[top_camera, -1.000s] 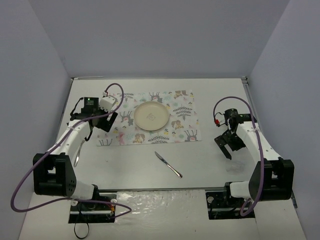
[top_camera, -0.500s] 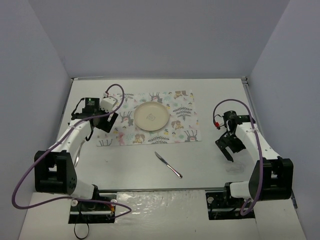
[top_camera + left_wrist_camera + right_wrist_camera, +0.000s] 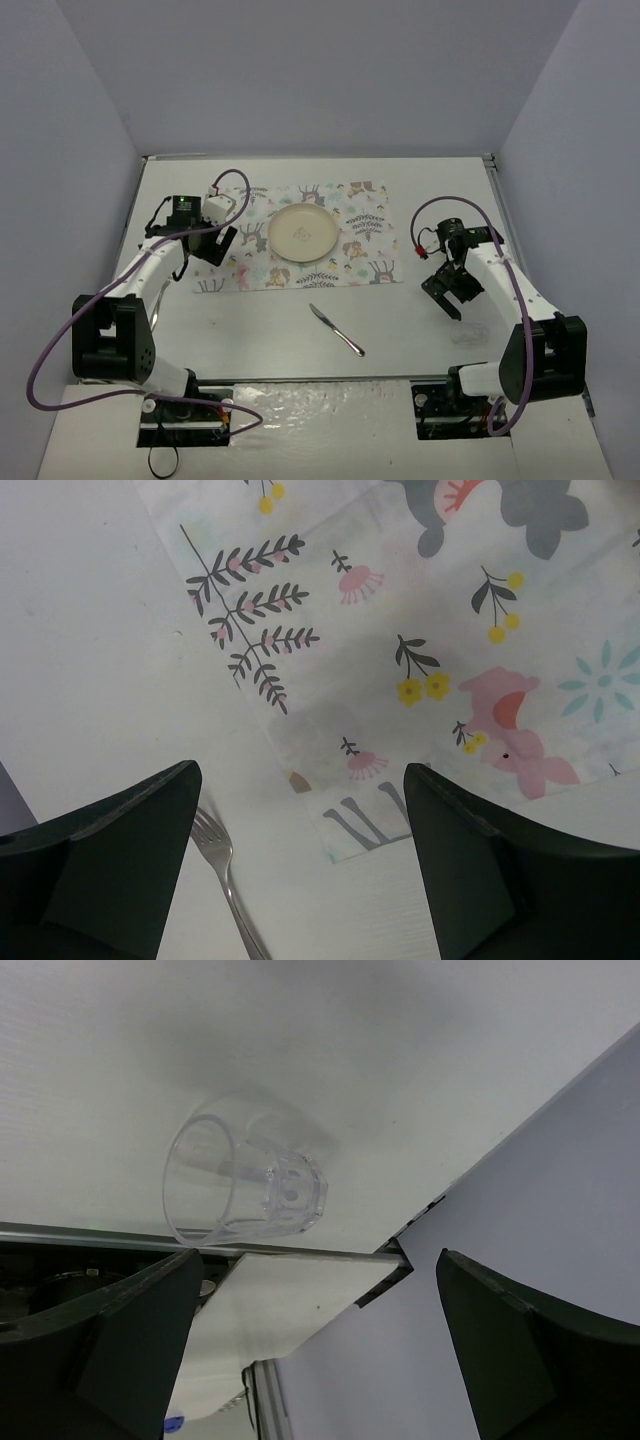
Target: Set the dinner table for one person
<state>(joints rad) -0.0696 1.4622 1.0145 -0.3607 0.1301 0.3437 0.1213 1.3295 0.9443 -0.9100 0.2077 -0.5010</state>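
The dinner table [image 3: 440, 190] carries a printed cloth mat [image 3: 360, 240] with a cream plate [image 3: 303, 233] on it. A knife [image 3: 335, 328] lies in front of the mat. A fork [image 3: 225, 880] lies just off the mat's near left corner, below my left gripper [image 3: 300, 770], which hangs open over that corner [image 3: 215, 245]. A clear glass [image 3: 240, 1185] lies on its side near the table's front right edge. My right gripper [image 3: 320, 1255] is open above the table beside it, touching nothing [image 3: 452, 295].
Grey walls enclose the table on three sides, the right one close to the glass [image 3: 520, 1160]. The metal front edge [image 3: 300, 1252] runs just past the glass. Purple cables loop from both arms [image 3: 230, 180].
My right arm has swung a little to the left, toward the table's middle. The left gripper has shifted slightly over the mat's left edge. Both stay open.
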